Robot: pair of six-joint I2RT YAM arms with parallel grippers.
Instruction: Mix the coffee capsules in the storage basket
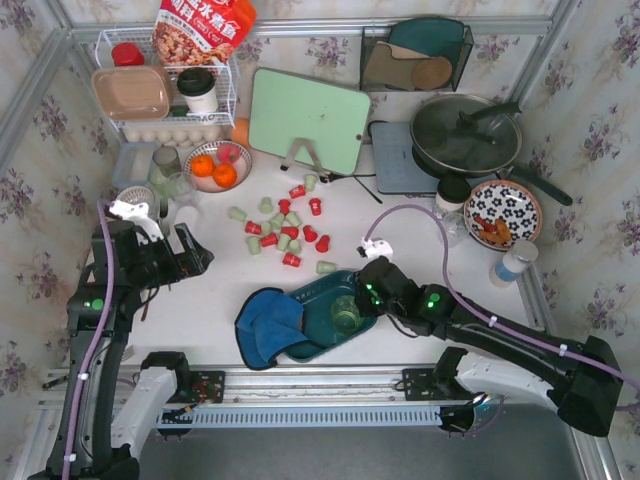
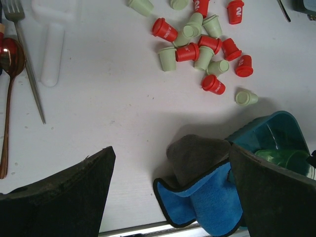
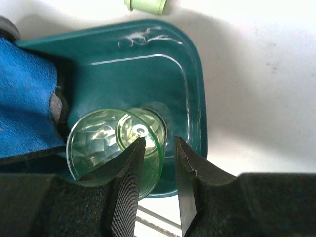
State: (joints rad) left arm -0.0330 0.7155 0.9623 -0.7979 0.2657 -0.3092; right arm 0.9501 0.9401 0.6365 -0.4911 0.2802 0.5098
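Some twenty coffee capsules (image 1: 285, 232), bright red and pale green, lie loose on the white table (image 1: 210, 310) just beyond the far side of the storage basket (image 1: 318, 298). They make one untidy cluster, some touching, most tipped on their sides. A single pale green one (image 3: 145, 5) lies nearest the basket, just off its far rim.

The basket sits near the table's front edge. A green glass cup (image 3: 108, 138) lies tilted inside it at its right end. A blue cloth (image 1: 268, 322) with a grey underside drapes over the basket's left end, partly inside and partly spilling onto the table.

The right gripper (image 3: 159, 140) is down in the basket. One finger is over the cup's mouth and the other outside its wall, with the rim between them. A narrow gap shows between the fingers, and whether they pinch the glass I cannot tell.

The left gripper (image 2: 171, 149) hangs above the table to the left of the basket, its fingers spread wide apart with nothing between them.
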